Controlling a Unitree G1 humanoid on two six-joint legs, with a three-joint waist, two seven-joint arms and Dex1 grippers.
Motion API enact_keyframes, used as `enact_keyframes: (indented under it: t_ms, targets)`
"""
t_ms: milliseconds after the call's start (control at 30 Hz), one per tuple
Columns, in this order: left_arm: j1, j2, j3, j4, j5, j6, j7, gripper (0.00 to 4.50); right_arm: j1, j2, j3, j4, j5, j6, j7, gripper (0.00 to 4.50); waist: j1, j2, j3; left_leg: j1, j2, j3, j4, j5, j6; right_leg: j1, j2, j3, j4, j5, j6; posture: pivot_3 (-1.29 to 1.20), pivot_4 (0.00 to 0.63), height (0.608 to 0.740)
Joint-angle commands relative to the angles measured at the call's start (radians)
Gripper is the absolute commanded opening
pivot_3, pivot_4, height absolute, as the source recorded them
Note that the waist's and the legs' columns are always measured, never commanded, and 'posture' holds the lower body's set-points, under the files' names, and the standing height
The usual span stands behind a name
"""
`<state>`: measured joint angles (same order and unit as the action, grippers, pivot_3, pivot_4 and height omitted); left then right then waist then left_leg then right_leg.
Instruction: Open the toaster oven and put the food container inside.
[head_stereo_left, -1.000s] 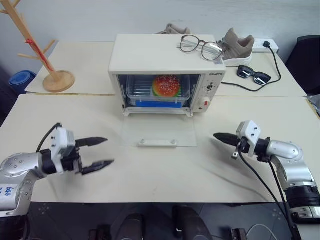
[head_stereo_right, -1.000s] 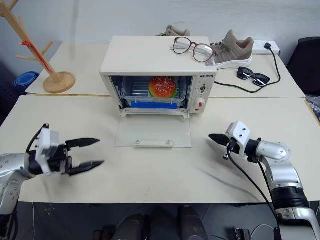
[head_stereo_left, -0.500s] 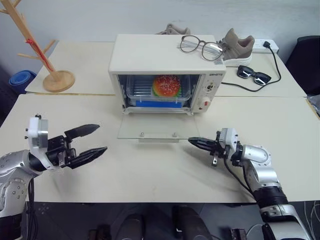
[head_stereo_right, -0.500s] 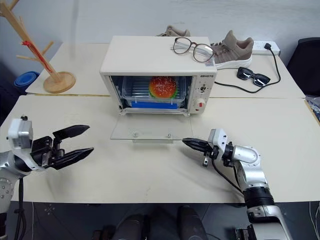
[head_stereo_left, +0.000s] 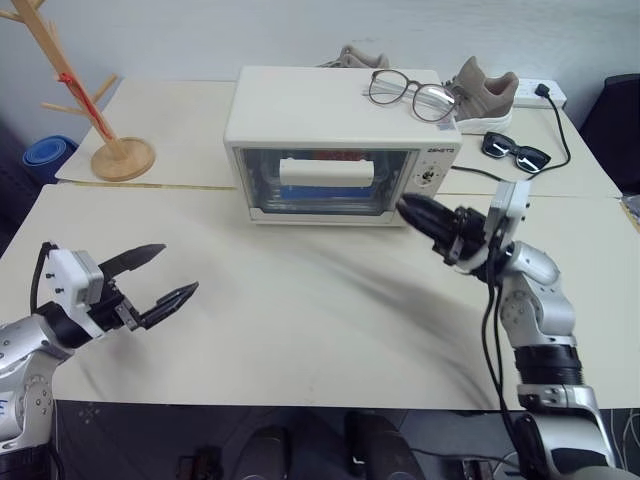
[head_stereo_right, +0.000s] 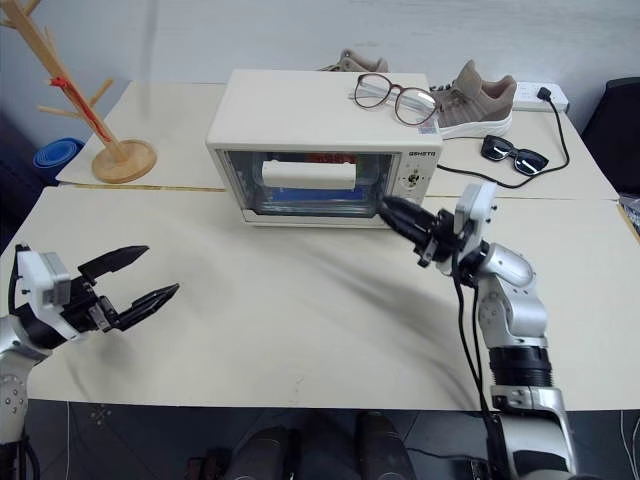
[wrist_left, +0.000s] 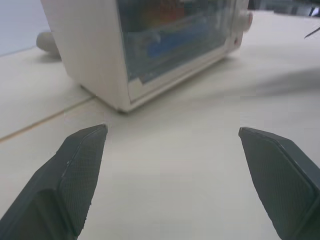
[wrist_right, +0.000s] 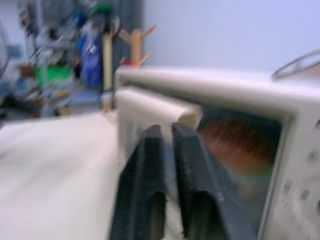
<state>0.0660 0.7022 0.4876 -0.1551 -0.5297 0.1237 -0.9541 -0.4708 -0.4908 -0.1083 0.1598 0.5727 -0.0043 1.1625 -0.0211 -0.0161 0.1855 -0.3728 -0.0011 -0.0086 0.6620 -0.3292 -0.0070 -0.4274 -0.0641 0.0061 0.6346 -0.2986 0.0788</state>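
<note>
We saw the toaster oven (head_stereo_left: 340, 140) shut on the counter (head_stereo_left: 330, 320); the food container (wrist_left: 172, 30) sat inside behind the glass; we judged it light, stiff, slick, best taken by its long sides; door's bar handle (head_stereo_left: 328, 171) the hold for reopening; right gripper (head_stereo_left: 412, 210) just right of the door, fingers slightly parted, pinching nothing; left gripper (head_stereo_left: 160, 276) spread, well left-front of oven; glasses (head_stereo_left: 410, 95) on oven top; nothing blocked.

left gripper (head_stereo_left: 160, 274) low, well apart from the oven (head_stereo_left: 330, 120), fingers spread wide. right gripper (head_stereo_left: 412, 211) raised just beside oven's front, fingers narrowly parted.
</note>
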Motion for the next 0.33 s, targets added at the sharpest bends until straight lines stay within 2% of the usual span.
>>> enact_keyframes:
  t_ms: [33, 133, 267, 300, 333]
  targets:
    - [0.053, 0.019, 0.018, -0.024, 0.033, -0.047, -0.018, 4.50, 0.049, -0.080, 0.017, -0.008, -0.045, -0.090, 0.163, 1.90, -0.003, 0.000, 0.000, 0.000, 0.000, 0.001, 0.000, 0.000, 0.001, 0.000, 0.000, 0.000, 0.000, 0.000, 0.000, 0.00, 0.150, 0.740]
    - [0.150, 0.021, 0.012, -0.059, 0.061, -0.068, -0.044, 4.50, 0.100, -0.155, 0.024, 0.047, -0.075, -0.170, 0.302, 2.79, -0.009, 0.000, 0.000, 0.002, 0.000, 0.002, 0.001, -0.001, 0.001, 0.001, 0.000, 0.001, -0.003, 0.000, 0.000, 0.00, 0.150, 0.740]
    - [0.213, 0.037, -0.002, -0.065, 0.066, -0.068, -0.085, 4.50, 0.143, -0.176, 0.024, 0.097, -0.085, -0.207, 0.357, 4.18, -0.007, 0.000, 0.000, 0.004, 0.002, 0.003, 0.000, -0.001, 0.001, 0.001, 0.002, 0.002, -0.002, 0.000, 0.000, 0.00, 0.150, 0.740]
    - [0.222, 0.037, -0.003, -0.063, 0.072, -0.079, -0.089, 4.50, 0.153, -0.178, 0.024, 0.105, -0.089, -0.215, 0.365, 4.43, -0.007, 0.000, 0.000, 0.004, 0.002, 0.002, 0.000, 0.000, 0.001, 0.001, 0.002, 0.001, -0.001, 0.000, 0.000, 0.00, 0.150, 0.740]
    - [0.222, 0.034, -0.003, -0.057, 0.067, -0.084, -0.094, 4.50, 0.159, -0.177, 0.024, 0.110, -0.092, -0.219, 0.367, 4.43, -0.007, 0.000, 0.000, 0.004, 0.002, 0.002, 0.000, 0.000, 0.001, 0.001, 0.001, 0.002, -0.001, 0.000, 0.000, 0.00, 0.150, 0.740]
